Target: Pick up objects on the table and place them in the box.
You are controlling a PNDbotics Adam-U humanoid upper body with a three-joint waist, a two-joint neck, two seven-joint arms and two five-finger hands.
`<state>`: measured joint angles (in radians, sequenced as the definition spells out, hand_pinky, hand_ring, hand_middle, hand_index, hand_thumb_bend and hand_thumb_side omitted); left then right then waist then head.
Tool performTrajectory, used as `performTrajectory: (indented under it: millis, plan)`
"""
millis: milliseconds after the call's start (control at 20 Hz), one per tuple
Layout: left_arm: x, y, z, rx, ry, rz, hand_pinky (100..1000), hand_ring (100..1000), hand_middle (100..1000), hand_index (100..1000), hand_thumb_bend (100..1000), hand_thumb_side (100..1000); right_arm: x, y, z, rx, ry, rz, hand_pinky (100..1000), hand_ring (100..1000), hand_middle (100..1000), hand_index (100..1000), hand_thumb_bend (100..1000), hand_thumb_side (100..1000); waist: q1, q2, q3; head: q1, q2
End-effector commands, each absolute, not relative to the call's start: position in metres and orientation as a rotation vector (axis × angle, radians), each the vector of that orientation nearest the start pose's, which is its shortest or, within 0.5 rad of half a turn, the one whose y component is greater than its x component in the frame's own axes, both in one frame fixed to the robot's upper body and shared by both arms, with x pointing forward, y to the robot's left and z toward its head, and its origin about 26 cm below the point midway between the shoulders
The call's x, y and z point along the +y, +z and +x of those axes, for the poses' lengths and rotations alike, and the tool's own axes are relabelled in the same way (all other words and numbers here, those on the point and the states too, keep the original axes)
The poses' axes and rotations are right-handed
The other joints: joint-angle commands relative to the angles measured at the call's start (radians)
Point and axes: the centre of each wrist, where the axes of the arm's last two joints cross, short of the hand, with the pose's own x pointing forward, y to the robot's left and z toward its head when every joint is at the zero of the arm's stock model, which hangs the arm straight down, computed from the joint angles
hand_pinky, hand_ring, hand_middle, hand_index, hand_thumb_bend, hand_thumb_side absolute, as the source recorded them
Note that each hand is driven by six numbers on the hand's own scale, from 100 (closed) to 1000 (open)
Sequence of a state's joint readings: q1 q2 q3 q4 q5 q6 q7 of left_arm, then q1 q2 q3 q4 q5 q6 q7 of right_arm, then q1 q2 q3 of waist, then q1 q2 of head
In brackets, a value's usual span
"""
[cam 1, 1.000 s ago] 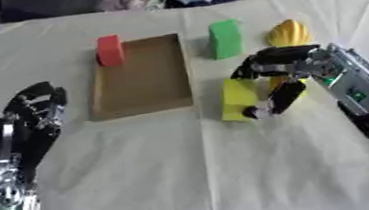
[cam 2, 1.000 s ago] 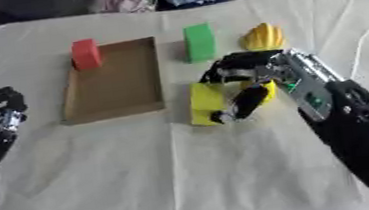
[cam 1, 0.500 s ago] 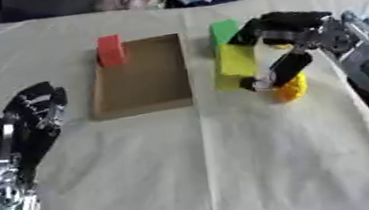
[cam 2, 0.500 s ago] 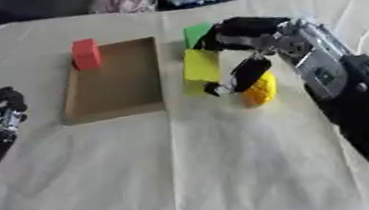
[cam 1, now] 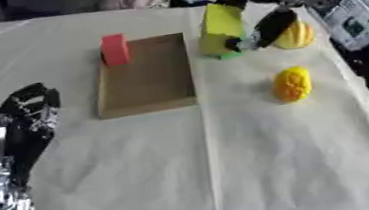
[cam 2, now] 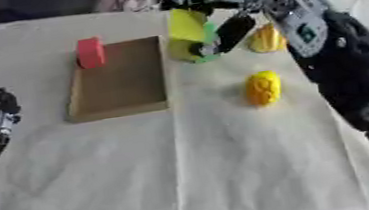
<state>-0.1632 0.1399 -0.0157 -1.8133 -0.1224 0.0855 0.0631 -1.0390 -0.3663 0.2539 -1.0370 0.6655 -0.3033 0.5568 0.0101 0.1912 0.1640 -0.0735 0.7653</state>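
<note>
Moved: right hand (cam 1: 275, 12) has lifted the yellow block (cam 1: 220, 28) off the tabletop (cam 1: 230, 162) toward the far side
Right hand: fingers curled around yellow block, held raised just beside the box (cam 1: 146, 76)
Green block (cam 2: 208, 36): mostly hidden behind yellow block
Red block (cam 1: 114, 49): touching box's far left edge
Yellow round object (cam 1: 292, 83): lying right of box
Left hand (cam 1: 23, 114): relaxed, fingers up, lower left

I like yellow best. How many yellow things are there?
3: a yellow block held up in the right hand, a round yellow thing behind it, and a bumpy yellow thing nearer on the cloth. None seem hidden.
</note>
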Motion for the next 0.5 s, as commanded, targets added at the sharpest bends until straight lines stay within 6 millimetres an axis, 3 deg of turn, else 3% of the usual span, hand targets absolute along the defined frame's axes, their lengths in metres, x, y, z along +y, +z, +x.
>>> performTrajectory:
  millis: [50, 500]
  plan:
    - [0.239, 0.114, 0.307, -1.933, -0.217, 0.189, 700, 682, 711, 774, 352, 489, -0.192, 0.249, 0.485, -1.655, 1.726, -0.611, 738, 677, 546, 761, 185, 315, -0.010, 0.000, 0.022, -0.052, -0.003]
    - [0.228, 0.124, 0.310, -1.967, -0.269, 0.127, 700, 682, 710, 775, 351, 486, -0.168, 0.217, 0.501, -1.585, 1.699, -0.708, 741, 699, 619, 849, 163, 317, -0.009, 0.017, 0.127, -0.166, -0.016]
